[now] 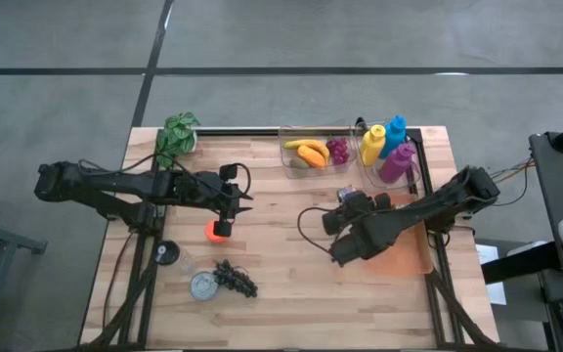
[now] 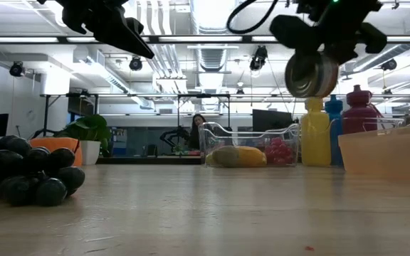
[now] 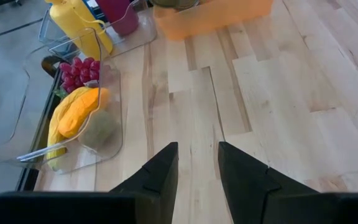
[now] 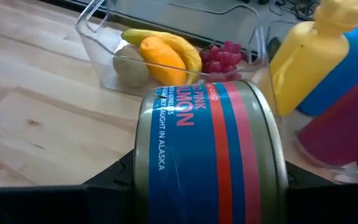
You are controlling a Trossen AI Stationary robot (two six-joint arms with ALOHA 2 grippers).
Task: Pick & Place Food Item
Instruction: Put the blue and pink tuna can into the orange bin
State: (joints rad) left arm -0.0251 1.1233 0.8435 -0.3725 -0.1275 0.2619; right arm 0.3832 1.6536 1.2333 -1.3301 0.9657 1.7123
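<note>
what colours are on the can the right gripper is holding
Blue with a red band, white lettering and metal rims on the can; clearest in the right wrist view.

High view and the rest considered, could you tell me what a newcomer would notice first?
The right gripper holds a salmon can in the air beside the orange tray. Behind it, a clear bin of fruit and bright bottles line the table's far edge.

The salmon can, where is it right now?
The salmon can is held in the right end effector, raised above the table's right half in the high view, near the orange tray and the clear fruit bin.
</note>
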